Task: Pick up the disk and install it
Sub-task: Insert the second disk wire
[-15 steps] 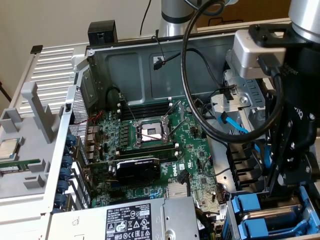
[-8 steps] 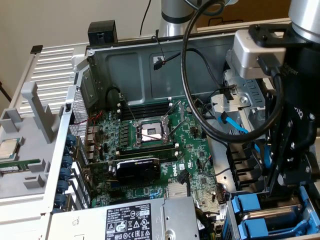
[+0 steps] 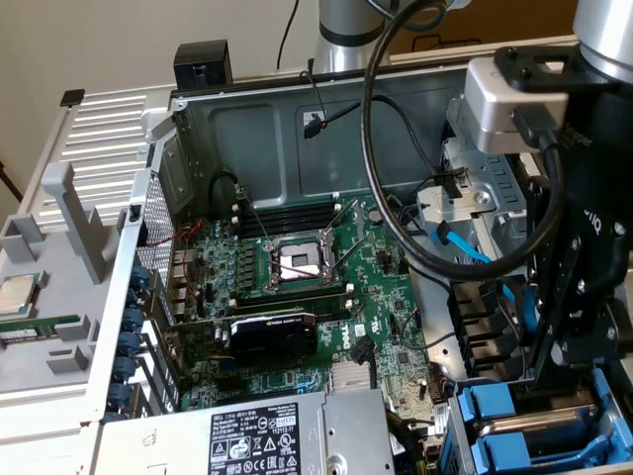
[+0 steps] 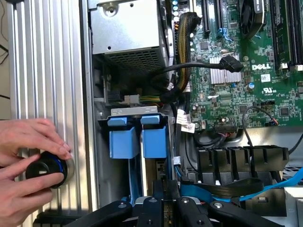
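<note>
Gripper [image 4: 165, 208] of mine sits narrow in the drive bay, empty beside blue carriers [image 4: 139, 142].

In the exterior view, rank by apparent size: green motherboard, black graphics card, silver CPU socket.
1. Green motherboard, clearly largest.
2. Black graphics card and silver CPU socket look too alike to rank; the card is partly hidden.

We saw the arm [image 3: 593, 247] at the exterior view's right edge: a black body carrying faint white lettering and small screws, a silver-grey block mounted near its top, and thick black cables [image 3: 396, 198] looping away from it.
</note>
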